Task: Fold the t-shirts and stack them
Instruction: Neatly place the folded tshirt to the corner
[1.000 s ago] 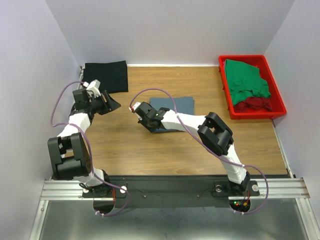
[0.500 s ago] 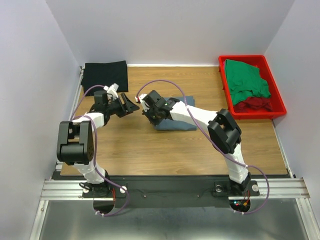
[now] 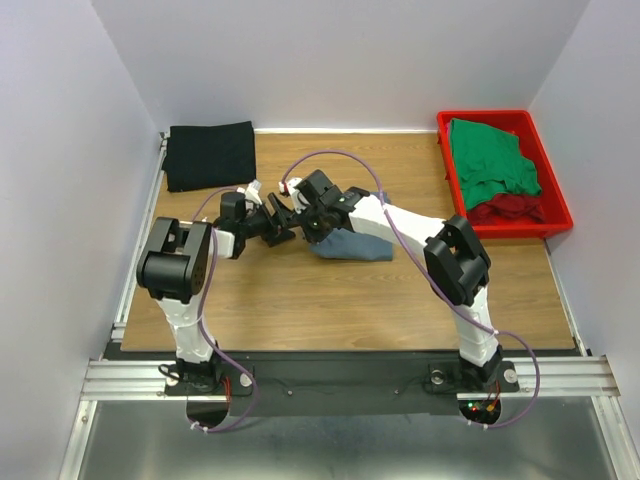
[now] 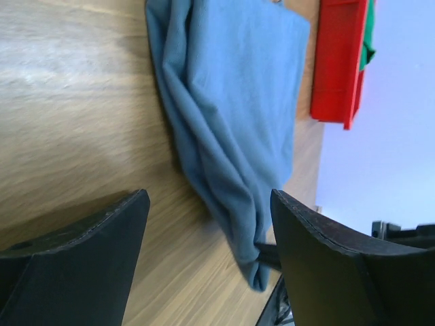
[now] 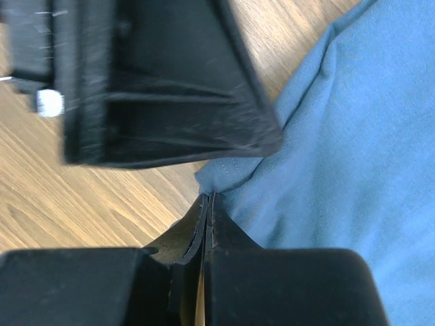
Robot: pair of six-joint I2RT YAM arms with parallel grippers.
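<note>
Top: slate blue-grey t-shirt [image 3: 358, 243] mid-table; right end effector [image 3: 314, 228] clamped on its left corner, left end effector [image 3: 277, 222] just beside.
Left wrist: jaws apart, empty.
Right wrist: thin pinch. Corner may slip, or the crowded end effectors may collide.

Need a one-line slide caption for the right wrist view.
Right gripper pinching a corner of the blue-grey t-shirt over the wooden table, left gripper open alongside.

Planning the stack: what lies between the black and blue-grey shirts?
In the top view: left gripper and right gripper, the latter pinching the blue-grey shirt.
</note>
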